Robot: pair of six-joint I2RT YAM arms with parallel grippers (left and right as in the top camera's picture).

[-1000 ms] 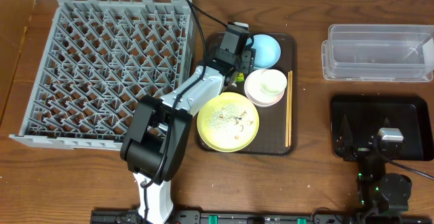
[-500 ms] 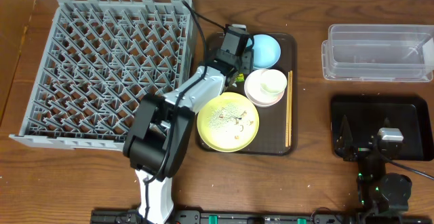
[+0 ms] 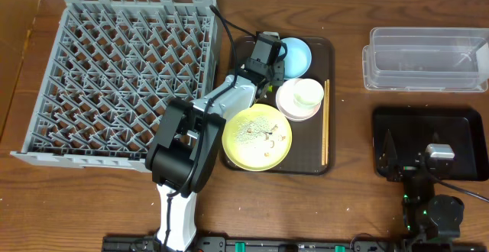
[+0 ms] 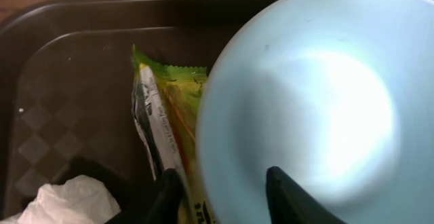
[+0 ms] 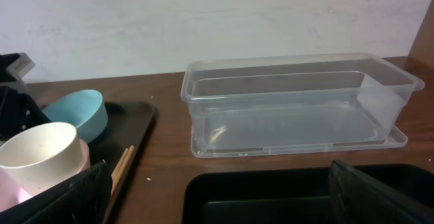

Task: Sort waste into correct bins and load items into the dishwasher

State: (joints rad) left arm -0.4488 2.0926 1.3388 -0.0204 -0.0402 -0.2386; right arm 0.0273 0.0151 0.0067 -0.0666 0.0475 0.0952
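Note:
My left gripper (image 3: 273, 59) is down at the light blue bowl (image 3: 299, 56) at the back of the brown tray (image 3: 327, 44). In the left wrist view its jaws straddle the bowl's (image 4: 319, 95) near rim, one finger inside and one outside on the yellow-green wrapper (image 4: 169, 108); the gripper (image 4: 224, 198) is still open. The white tissue (image 4: 68, 200) lies at the lower left. The yellow plate (image 3: 257, 137) carries rice scraps. The cream cup (image 3: 307, 93) sits in the pinkish bowl (image 3: 290, 111), chopsticks (image 3: 325, 122) beside them. My right gripper (image 5: 220, 190) hangs open over the black tray (image 3: 458, 130).
The grey dish rack (image 3: 122, 76) fills the left of the table, its right wall close to the brown tray. The clear tub (image 3: 428, 59) stands at the back right, behind the black tray, and shows in the right wrist view too (image 5: 291, 108).
The left gripper's jaws have narrowed around the blue bowl's rim, and the arm has shifted slightly. The right arm has not moved.

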